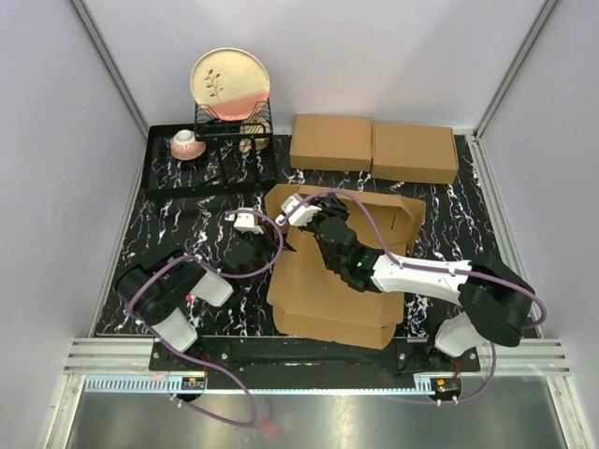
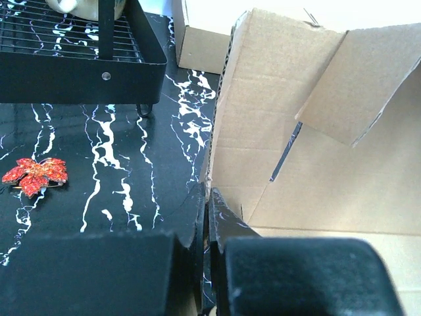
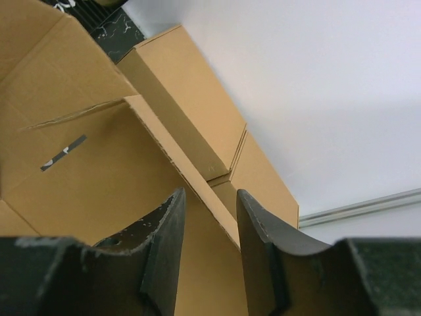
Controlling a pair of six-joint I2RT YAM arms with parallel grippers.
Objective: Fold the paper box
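On table point(image 1: 187, 229), one paper box point(image 1: 328, 290), two flat boxes point(image 1: 332, 142) behind, left gripper point(image 2: 205, 220) closed, right gripper point(image 3: 209, 224) parted.

The paper box point(image 1: 337, 281) is plain brown corrugated cardboard, matt and slightly fibrous, with fluting showing along its cut edges, and the pair of flat boxes point(image 1: 372, 148) looks like the same stock. The tabletop point(image 1: 459, 234) is glossy black with white marble veining, though from here I can't tell stone from laminate. The rack point(image 1: 215, 180) is black painted metal wire, the plate point(image 1: 230, 82) shiny glazed ceramic, and the fingers point(image 3: 164, 250) of the right gripper point(image 3: 209, 197) dull black plastic, scuffed pale at the edges.
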